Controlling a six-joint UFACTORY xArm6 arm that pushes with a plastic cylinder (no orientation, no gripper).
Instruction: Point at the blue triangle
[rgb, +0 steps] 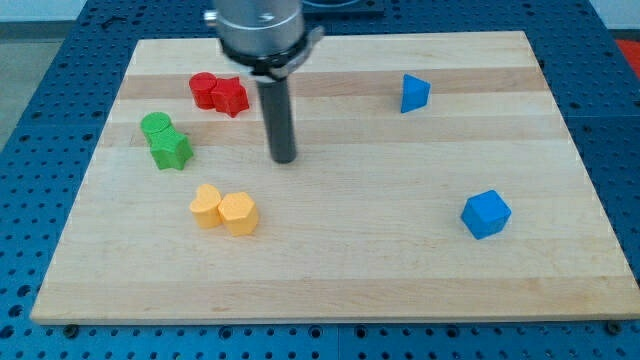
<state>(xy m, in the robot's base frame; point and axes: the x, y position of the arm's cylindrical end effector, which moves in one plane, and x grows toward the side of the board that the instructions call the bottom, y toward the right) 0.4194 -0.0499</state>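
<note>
The blue triangle (414, 93) lies near the view's top right of the wooden board (400, 260). My tip (285, 158) stands on the board left of centre, well to the left of the blue triangle and a little lower in the view. It touches no block. The rod rises from the tip to the arm's grey end at the view's top.
Two red blocks (219, 93) sit together up and left of the tip. A green cylinder (156, 125) and a green star (171, 150) sit at the left. Two yellow blocks (225, 210) lie below the tip. A blue cube (486, 213) lies at the lower right.
</note>
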